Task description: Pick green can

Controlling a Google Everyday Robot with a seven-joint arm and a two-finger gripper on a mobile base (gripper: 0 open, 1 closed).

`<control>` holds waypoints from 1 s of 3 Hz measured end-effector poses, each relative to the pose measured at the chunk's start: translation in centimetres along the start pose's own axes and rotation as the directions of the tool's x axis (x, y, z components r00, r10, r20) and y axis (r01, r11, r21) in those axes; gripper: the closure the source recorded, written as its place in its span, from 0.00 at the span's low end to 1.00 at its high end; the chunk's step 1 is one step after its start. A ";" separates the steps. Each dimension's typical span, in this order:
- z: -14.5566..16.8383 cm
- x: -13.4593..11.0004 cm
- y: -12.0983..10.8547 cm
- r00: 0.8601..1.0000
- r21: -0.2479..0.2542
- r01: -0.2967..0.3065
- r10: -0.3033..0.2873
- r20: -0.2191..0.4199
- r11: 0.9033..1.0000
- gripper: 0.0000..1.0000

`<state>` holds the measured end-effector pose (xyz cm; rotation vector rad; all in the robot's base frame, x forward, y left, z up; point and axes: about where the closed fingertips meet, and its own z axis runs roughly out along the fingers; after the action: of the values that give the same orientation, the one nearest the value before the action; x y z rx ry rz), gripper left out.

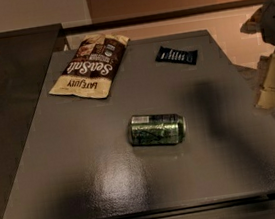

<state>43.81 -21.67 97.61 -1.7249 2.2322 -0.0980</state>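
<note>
The green can (157, 129) lies on its side near the middle of the grey table top (83, 159). It is shiny green with dark patterning and a white label patch at its left end. My gripper (274, 81) hangs at the right edge of the view, beyond the table's right side. It is well to the right of the can and slightly farther back, and does not touch it. Part of the gripper is cut off by the frame edge.
A brown-and-cream snack bag (91, 66) lies at the back left of the table. A small flat black packet (176, 55) lies at the back right. A dark counter (9, 93) adjoins the table on the left. A wall runs behind.
</note>
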 end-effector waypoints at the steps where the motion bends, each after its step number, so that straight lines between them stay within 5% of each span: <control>1: 0.0 0.0 0.0 1.000 0.000 0.000 0.000 0.000 1.000 0.00; 3: 1.4 -4.6 1.1 0.995 -0.036 0.101 -0.101 0.012 0.994 0.00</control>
<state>44.21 -16.82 96.92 -1.8535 2.1517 -0.0721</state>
